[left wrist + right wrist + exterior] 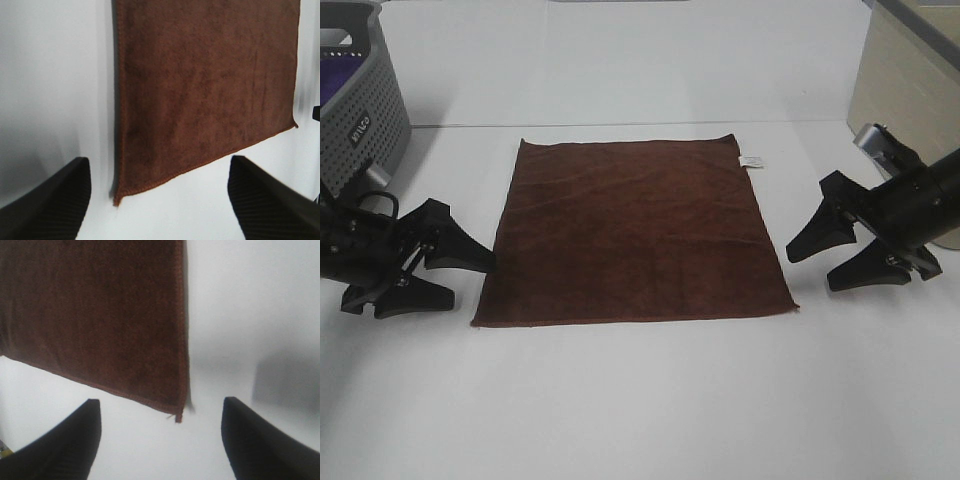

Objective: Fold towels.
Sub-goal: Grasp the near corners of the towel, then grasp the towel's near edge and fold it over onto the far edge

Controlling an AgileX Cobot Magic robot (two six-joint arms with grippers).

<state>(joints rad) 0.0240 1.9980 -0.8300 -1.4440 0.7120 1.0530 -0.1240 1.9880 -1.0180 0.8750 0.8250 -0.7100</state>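
One towel [635,230], two pairs of spread fingers [455,250]

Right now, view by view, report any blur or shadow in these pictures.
Exterior high: even light, towel sharp. Left wrist: smeared, streaky blur along the towel's edge; left end effector soft. Right wrist: soft focus, right end effector blurred, grey shadow on the table.

Reddish-brown towel [635,232] — spread flat on table — white label [751,160] at far-right edge.

Towel [635,232] on table [640,400] ctr; L gripper [472,278] left, R gripper [809,273] right; basket [360,100] rear-left.
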